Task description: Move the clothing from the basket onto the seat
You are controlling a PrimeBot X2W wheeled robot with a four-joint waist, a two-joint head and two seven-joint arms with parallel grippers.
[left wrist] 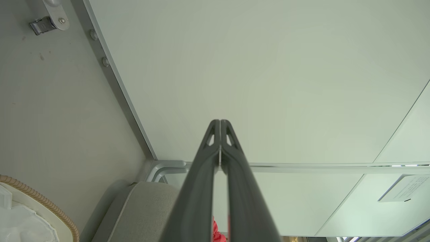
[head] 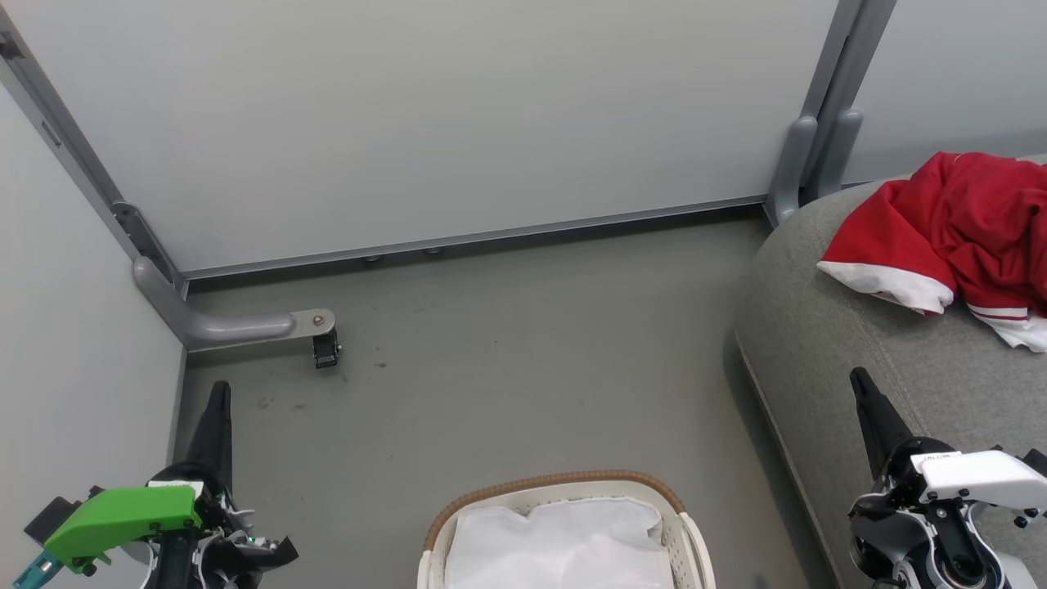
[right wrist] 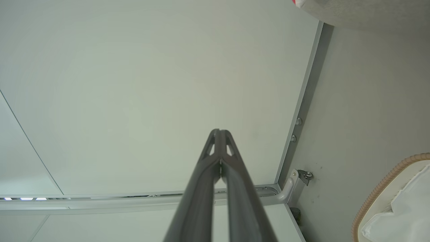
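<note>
Red clothing (head: 957,229) with white cuffs lies bunched on the grey seat (head: 826,343) at the right; a red sliver of clothing (left wrist: 217,233) peeks between my left fingers. The white basket (head: 564,484) with its brown rim stands on the floor at bottom centre, holding just its white cloth liner (head: 564,544). The basket (left wrist: 37,201) also sits at the left wrist view's lower left, and the basket (right wrist: 386,188) at the right wrist view's lower right. My left gripper (head: 219,393) is shut and empty, left of the basket. My right gripper (head: 860,380) is shut and empty, over the seat's front.
Pale partition walls (head: 458,114) close off the back and left. A grey metal foot with a caster (head: 325,352) juts onto the floor at the left corner, and a grey post base (head: 806,164) stands behind the seat. Grey floor (head: 523,352) lies between basket and wall.
</note>
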